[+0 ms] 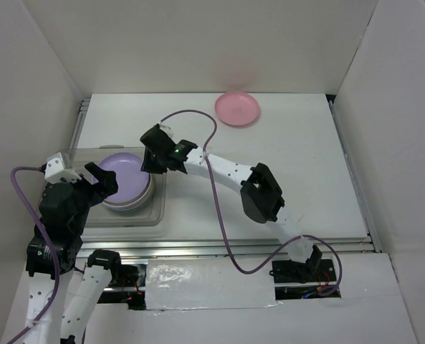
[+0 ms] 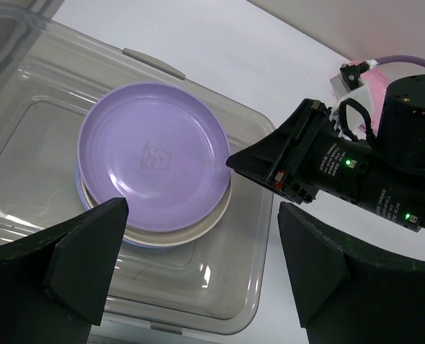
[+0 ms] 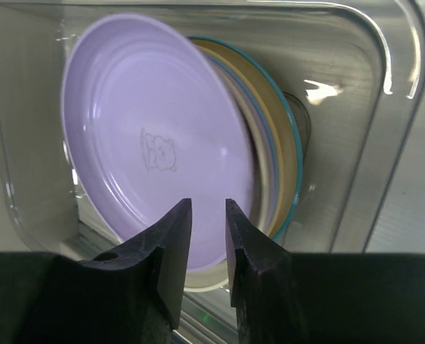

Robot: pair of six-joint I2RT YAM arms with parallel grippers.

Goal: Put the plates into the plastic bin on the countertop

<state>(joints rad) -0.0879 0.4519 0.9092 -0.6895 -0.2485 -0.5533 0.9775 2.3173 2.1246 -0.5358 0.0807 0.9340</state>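
Purple plate (image 2: 151,154) bears a faint emblem; pink plate (image 1: 236,108) seemingly plain.

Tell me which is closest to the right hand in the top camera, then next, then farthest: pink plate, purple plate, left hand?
1. Purple plate, in the bin, just beside the right hand.
2. Left hand, over the bin's left side.
3. Pink plate, alone at the table's back edge.

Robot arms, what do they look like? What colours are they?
The left arm and right arm are white tubes with chunky black joints, and each trails a purple cable. The right one has tiny green lights near its wrist. The left gripper and right gripper have black wedge-shaped fingers.
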